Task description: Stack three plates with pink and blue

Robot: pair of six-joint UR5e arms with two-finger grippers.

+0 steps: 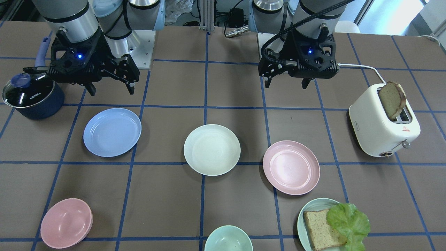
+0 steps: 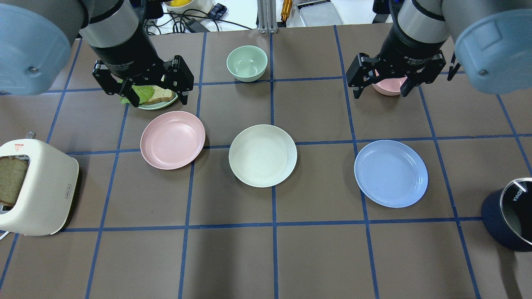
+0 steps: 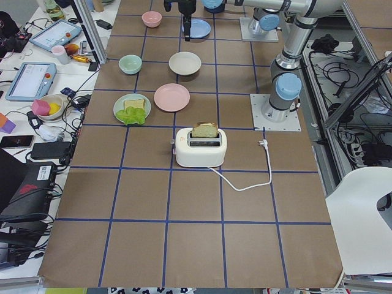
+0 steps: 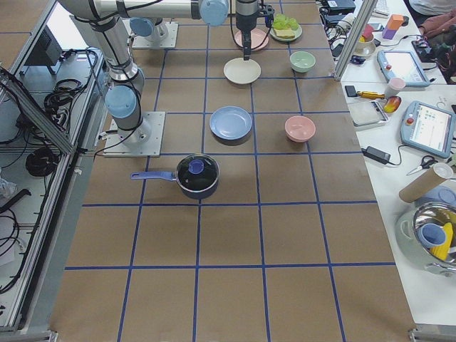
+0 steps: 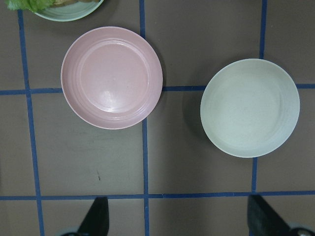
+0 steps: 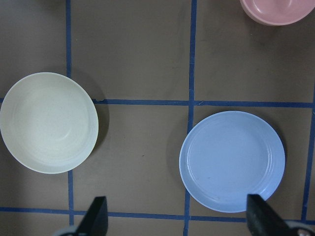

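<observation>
Three equal plates lie apart in a row on the brown table. The pale pink plate (image 1: 291,167) (image 2: 172,140) (image 5: 111,77) lies on my left side. The cream-white plate (image 1: 212,149) (image 2: 262,155) (image 5: 249,107) (image 6: 48,122) lies in the middle. The light blue plate (image 1: 112,131) (image 2: 390,173) (image 6: 232,161) lies on my right side. My left gripper (image 1: 286,84) (image 2: 158,101) (image 5: 179,216) is open and empty, high above the table near the pink plate. My right gripper (image 1: 111,91) (image 2: 380,92) (image 6: 178,216) is open and empty, high near the blue plate.
A white toaster (image 1: 383,125) with a bread slice stands at the far left end. A dark blue lidded pot (image 1: 33,96) stands at the right end. A pink bowl (image 1: 66,223), a mint bowl (image 1: 228,238) and a green plate (image 1: 313,205) bearing bread and lettuce sit along the far edge.
</observation>
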